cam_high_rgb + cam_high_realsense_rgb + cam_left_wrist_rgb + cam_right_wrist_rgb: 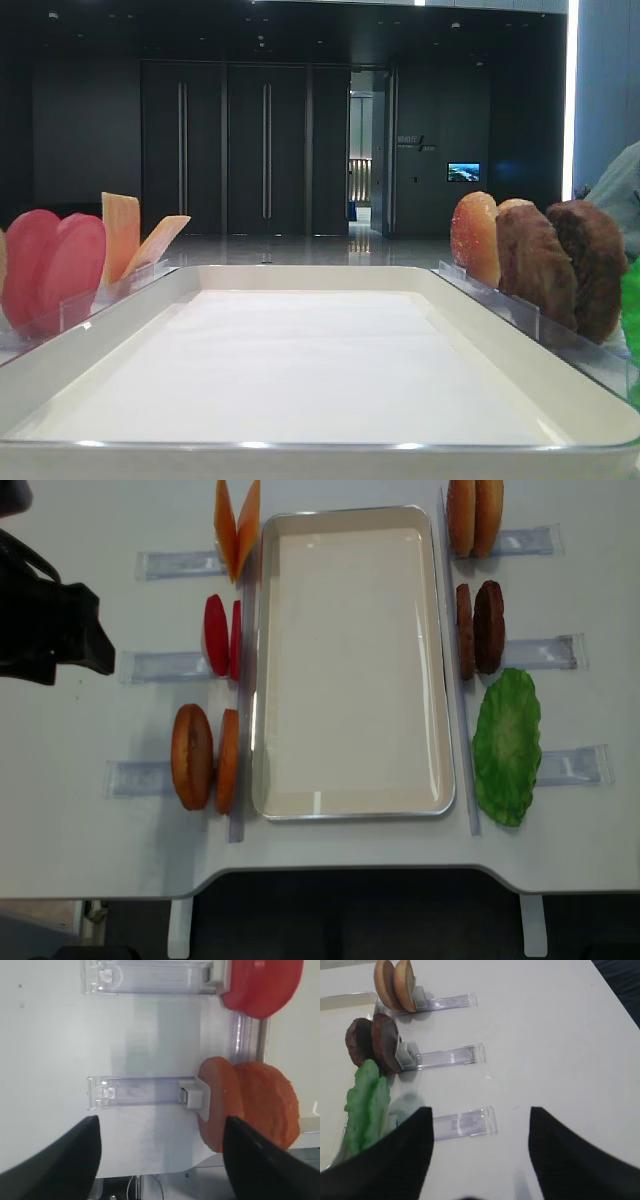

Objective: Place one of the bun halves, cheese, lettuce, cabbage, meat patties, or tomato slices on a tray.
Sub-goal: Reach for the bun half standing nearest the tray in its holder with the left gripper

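The white tray (350, 660) lies empty mid-table. Left of it stand cheese (237, 535), red tomato slices (220, 635) and orange-brown bun halves (205, 758). On its right are more bun halves (475, 515), dark meat patties (480, 627) and green lettuce (507, 745); no separate cabbage is in view. My left gripper (161, 1130) is open over bare table, the bun halves (250, 1105) just beyond its right finger. Also open and empty, my right gripper (480, 1115) hangs over the table right of the lettuce (367, 1105).
Clear plastic holders (165, 667) stick out from each food pair toward the table's sides. The left arm (55, 630) hangs over the table's left part. The table's front edge (350, 875) runs close below the tray.
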`<act>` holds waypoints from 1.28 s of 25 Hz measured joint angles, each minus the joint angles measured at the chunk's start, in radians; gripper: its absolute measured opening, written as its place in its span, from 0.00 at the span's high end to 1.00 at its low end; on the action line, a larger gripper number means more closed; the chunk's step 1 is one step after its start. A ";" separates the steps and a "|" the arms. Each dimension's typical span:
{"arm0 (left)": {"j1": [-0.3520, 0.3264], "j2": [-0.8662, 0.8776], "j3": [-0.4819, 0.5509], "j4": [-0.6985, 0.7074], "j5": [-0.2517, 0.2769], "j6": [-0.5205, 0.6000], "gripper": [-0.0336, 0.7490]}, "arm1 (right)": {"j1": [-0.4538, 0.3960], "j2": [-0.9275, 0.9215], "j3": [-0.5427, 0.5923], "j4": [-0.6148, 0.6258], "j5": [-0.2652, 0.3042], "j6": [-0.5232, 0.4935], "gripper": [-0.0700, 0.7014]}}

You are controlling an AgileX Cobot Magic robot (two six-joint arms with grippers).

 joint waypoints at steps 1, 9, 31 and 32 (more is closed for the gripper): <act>-0.022 0.000 0.000 0.001 -0.001 -0.013 0.22 | 0.000 0.000 0.000 0.000 0.000 0.000 0.38; -0.227 0.000 0.000 0.046 -0.029 -0.184 0.22 | 0.000 0.000 0.000 0.000 0.000 0.000 0.38; -0.605 0.149 0.000 0.131 -0.077 -0.527 0.22 | 0.000 0.000 0.000 0.000 0.000 0.000 0.38; -0.606 0.161 0.000 0.129 -0.083 -0.528 0.22 | 0.000 0.000 0.000 0.000 0.000 0.000 0.38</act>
